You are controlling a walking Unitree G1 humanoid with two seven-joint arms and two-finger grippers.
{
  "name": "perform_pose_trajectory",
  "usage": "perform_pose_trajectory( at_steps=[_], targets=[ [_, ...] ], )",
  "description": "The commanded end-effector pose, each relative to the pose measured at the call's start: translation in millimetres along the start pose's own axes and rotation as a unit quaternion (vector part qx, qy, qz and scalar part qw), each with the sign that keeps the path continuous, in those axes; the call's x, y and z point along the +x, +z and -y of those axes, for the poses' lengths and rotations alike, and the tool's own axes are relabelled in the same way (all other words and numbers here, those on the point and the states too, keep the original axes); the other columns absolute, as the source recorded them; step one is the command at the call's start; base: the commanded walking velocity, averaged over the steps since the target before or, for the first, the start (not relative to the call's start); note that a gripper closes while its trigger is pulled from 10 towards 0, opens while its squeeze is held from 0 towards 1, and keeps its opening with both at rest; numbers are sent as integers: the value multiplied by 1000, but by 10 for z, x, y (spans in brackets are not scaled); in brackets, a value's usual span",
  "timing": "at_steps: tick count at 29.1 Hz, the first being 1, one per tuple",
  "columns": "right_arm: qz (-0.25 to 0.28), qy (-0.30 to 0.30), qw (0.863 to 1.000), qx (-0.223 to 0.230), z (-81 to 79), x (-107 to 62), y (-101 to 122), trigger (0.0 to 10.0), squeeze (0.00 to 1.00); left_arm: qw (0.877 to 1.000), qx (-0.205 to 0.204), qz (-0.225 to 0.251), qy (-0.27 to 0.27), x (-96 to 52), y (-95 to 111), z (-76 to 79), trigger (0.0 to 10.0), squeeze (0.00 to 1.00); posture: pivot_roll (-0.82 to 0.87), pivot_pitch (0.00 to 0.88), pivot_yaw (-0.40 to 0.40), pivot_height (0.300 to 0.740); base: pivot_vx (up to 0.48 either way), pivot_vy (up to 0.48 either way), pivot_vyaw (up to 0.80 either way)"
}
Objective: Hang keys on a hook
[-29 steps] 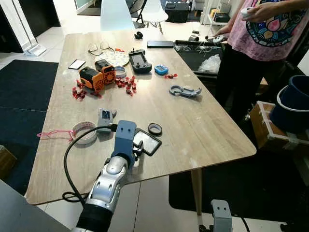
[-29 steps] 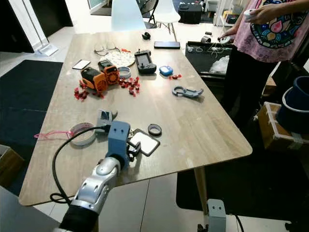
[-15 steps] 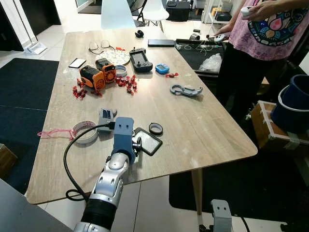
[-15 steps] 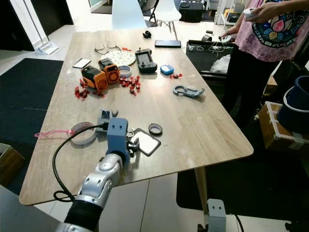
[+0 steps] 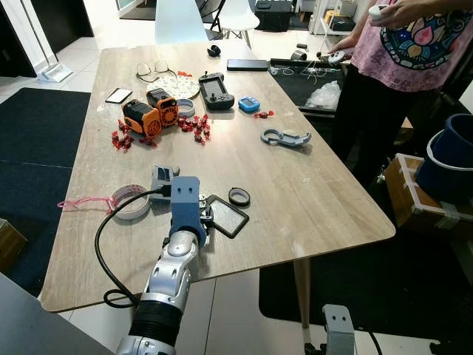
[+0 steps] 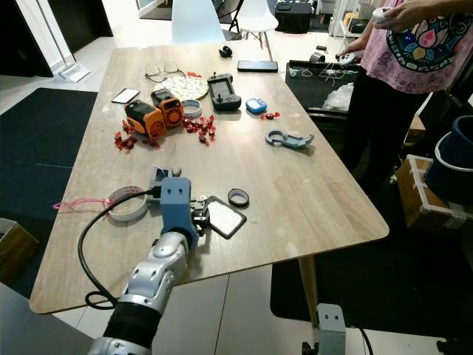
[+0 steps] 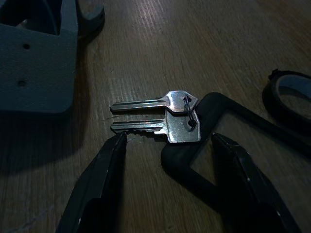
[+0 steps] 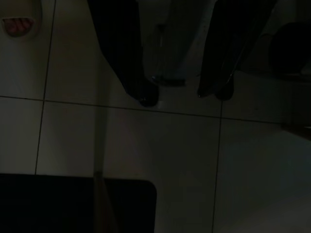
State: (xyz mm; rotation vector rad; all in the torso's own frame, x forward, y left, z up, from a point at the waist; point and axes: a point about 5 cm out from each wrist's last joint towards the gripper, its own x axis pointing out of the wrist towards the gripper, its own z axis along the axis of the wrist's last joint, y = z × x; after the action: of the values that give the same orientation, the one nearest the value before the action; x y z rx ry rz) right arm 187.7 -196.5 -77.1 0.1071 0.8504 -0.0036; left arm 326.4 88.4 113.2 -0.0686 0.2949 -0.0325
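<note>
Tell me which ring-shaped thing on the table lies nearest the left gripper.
The small black ring, just beyond the left gripper; the white tape roll lies farther off.

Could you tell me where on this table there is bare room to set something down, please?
The widest bare patch on the table runs from the grey clamp down to the near right corner. The strip between the red clips and the tape roll is free too. It is crowded around the left gripper by the keys and at the far end.
</note>
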Motion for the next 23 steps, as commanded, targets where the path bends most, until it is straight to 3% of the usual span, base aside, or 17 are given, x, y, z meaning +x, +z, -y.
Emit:
perform_pose_trajectory(
  at_steps=[1, 12, 23],
  targets=[
    [-2, -2, 1000, 4, 7, -9, -26, 10000, 0, 1000, -13, -12, -9, -4, -21, 87, 10000, 0, 23, 115, 13, 740, 0, 0, 0],
    [1, 0, 1000, 3, -8, -2, -7, 10000, 0, 1000, -1, 3, 8, 29, -2, 91, 10000, 0, 19, 131, 17, 740, 0, 0, 0],
    [4, 2, 1000, 0, -11, 1, 9, 10000, 0, 998, 5, 63, 31, 94, 98, 67, 10000, 0, 17, 148, 18, 740, 0, 0, 0]
  ],
)
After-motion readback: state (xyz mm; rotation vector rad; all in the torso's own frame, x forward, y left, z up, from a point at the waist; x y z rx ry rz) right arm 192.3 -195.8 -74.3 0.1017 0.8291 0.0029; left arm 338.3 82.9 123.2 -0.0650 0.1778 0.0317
